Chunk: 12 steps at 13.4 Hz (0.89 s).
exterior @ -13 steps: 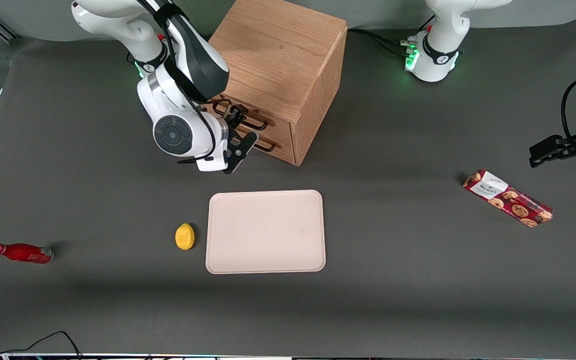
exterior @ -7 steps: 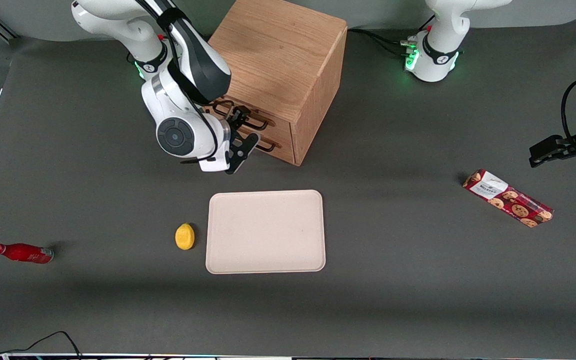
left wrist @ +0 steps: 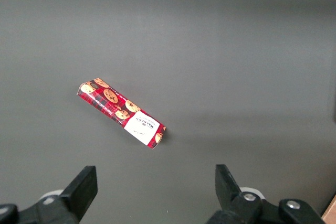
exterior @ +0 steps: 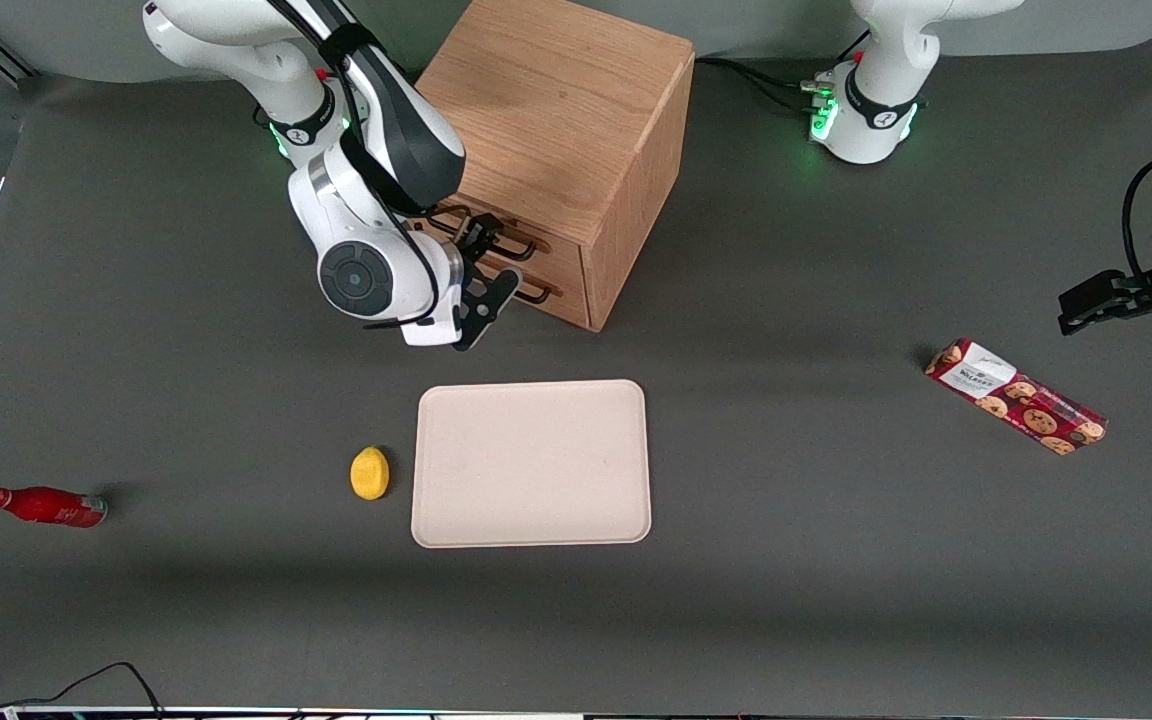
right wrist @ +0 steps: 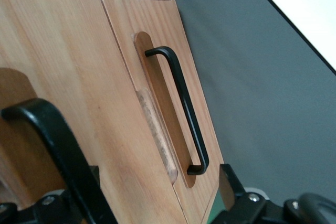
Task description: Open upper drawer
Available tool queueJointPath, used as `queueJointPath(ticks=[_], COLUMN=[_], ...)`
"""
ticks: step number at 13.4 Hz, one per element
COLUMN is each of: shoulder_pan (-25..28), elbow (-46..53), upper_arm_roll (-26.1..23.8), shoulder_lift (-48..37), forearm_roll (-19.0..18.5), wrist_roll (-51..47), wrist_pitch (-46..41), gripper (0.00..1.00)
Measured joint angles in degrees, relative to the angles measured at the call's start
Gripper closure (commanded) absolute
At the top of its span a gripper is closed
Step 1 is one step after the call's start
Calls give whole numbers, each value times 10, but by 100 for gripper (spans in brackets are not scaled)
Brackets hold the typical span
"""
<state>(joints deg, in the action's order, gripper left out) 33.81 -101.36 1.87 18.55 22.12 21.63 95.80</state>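
Note:
The oak cabinet point(exterior: 556, 110) faces the front camera with both drawers closed flush. The upper drawer point(exterior: 561, 256) point(right wrist: 58, 51) carries a thin black handle point(exterior: 516, 243) that looms close and dark point(right wrist: 50, 129) in the right wrist view. My right gripper point(exterior: 488, 262) point(right wrist: 160, 182) is open right in front of the drawer fronts. One finger point(exterior: 477, 233) sits at the upper handle and the other point(exterior: 502, 285) lower down. The handle bar runs just inside one finger, not clamped. The lower drawer point(right wrist: 157, 30) with its own handle point(right wrist: 181, 103) lies beside it.
A beige tray point(exterior: 532, 463) lies nearer the front camera than the cabinet, with a yellow lemon point(exterior: 369, 472) beside it. A red bottle point(exterior: 41, 505) lies toward the working arm's end of the table, a cookie box point(exterior: 1016, 397) point(left wrist: 122, 113) toward the parked arm's end.
The right arm has barely moved, the open gripper still at the upper handle. The drawers have not moved.

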Motion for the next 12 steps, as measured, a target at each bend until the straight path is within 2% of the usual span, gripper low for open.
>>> queueJointPath(ticks=[12], shoulder_pan=[-7], elbow=[0], upper_arm_roll=[-1], shoulder_lift=[5], forearm_roll=[1], wrist_roll=[7], wrist_pitch=[10], gripper=[0])
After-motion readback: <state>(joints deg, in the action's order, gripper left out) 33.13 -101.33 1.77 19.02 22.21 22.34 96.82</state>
